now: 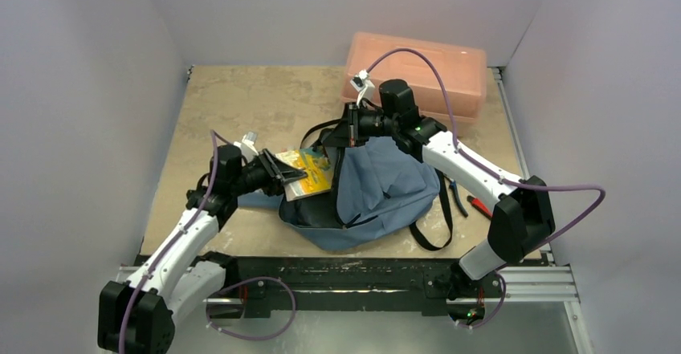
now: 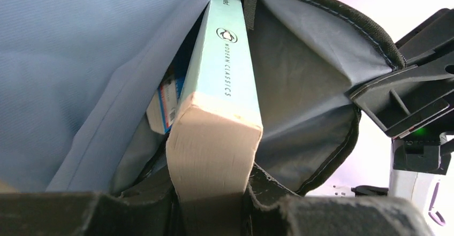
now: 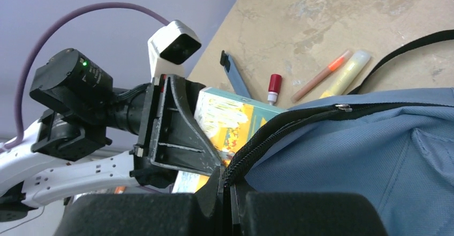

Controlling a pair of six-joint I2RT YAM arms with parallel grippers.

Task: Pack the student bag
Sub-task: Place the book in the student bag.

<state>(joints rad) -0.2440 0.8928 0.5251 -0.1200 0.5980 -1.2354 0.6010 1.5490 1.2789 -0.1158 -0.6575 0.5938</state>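
Observation:
The blue-grey student bag (image 1: 377, 193) lies mid-table with its mouth facing left. My right gripper (image 1: 351, 129) is shut on the bag's zipper edge (image 3: 278, 126) and holds the opening up; its jaws (image 3: 229, 188) pinch the black zipper tape. My left gripper (image 1: 287, 176) is shut on a thick paperback book (image 1: 309, 171) with a pale blue spine (image 2: 219, 86) and a yellow cover (image 3: 230, 121). The book's far end sits inside the bag's mouth (image 2: 305, 86). An eraser (image 2: 163, 105) lies inside the bag. The left fingers (image 2: 134, 209) clamp the book's page edge.
A rigid salmon-pink box (image 1: 417, 73) stands at the back right, behind the right arm. A red-handled tool (image 1: 479, 206) lies right of the bag. Black straps (image 1: 438, 225) trail toward the front. Several pens and markers (image 3: 321, 75) lie on the table behind the bag.

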